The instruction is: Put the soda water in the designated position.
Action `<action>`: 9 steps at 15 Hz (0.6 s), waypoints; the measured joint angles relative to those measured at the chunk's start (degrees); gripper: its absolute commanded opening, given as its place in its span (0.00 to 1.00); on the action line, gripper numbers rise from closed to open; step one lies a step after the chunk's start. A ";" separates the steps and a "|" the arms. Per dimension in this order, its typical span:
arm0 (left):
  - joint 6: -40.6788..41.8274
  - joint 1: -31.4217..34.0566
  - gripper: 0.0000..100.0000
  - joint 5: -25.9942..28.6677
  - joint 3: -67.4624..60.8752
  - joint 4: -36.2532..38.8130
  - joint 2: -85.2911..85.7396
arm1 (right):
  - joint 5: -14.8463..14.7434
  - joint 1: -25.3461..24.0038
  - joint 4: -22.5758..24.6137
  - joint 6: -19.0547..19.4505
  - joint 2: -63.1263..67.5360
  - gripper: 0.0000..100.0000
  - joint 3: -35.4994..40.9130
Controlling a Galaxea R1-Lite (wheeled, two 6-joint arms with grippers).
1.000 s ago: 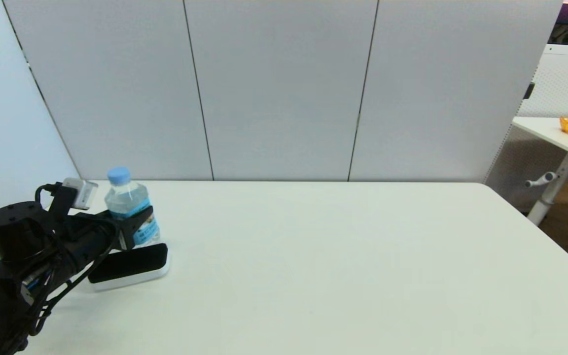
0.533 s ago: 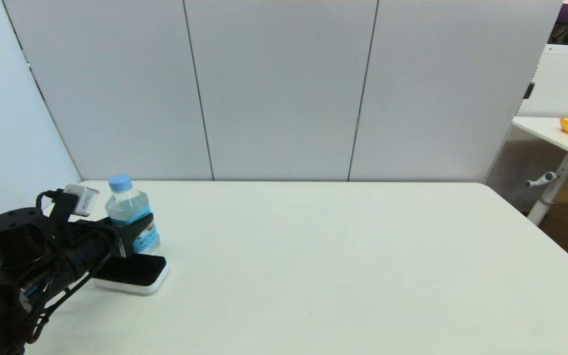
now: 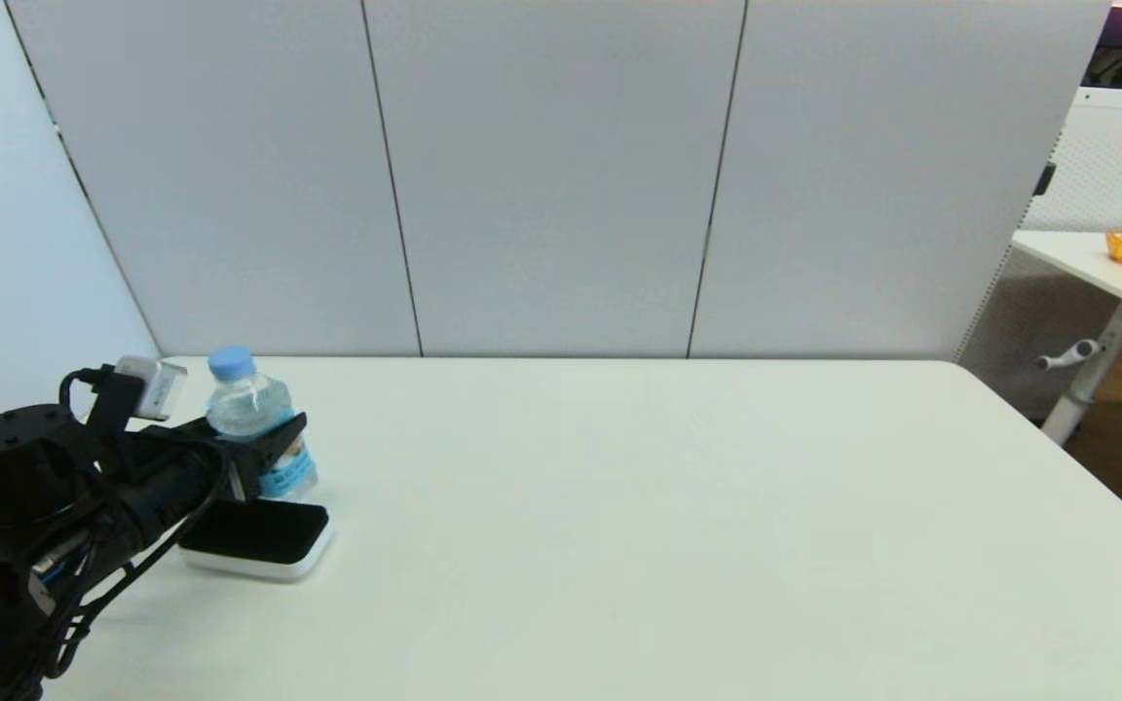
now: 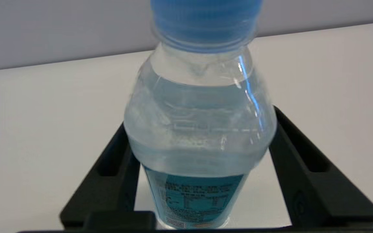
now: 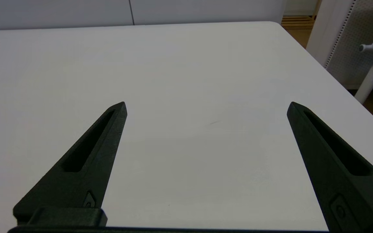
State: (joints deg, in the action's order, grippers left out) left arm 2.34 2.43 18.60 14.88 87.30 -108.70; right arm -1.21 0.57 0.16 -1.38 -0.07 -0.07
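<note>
Black pad (image 3: 254,535) crowds bottle (image 3: 254,419) front; table (image 3: 668,506) rt side open.

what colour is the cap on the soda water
Light blue; the cap of the soda water shows best in the left wrist view.

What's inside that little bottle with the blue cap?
Clear liquid fills the soda water nearly to its neck. The left gripper is shut around it, and the blue label hides what is lower down.
</note>
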 measured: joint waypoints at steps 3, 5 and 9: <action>-0.22 0.00 1.00 -0.02 0.51 -0.09 0.82 | 0.00 0.00 0.00 0.01 0.00 1.00 0.00; -0.94 0.02 1.00 -0.26 1.71 -0.11 2.58 | 0.00 -0.02 0.00 0.01 0.00 1.00 -0.02; -2.04 0.10 1.00 -2.97 6.52 -4.80 9.39 | 0.00 -0.02 -0.02 0.04 0.00 1.00 -0.02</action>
State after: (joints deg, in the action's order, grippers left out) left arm 0.30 2.52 15.63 21.41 82.49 -99.32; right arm -1.21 0.55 0.13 -1.34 -0.07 -0.10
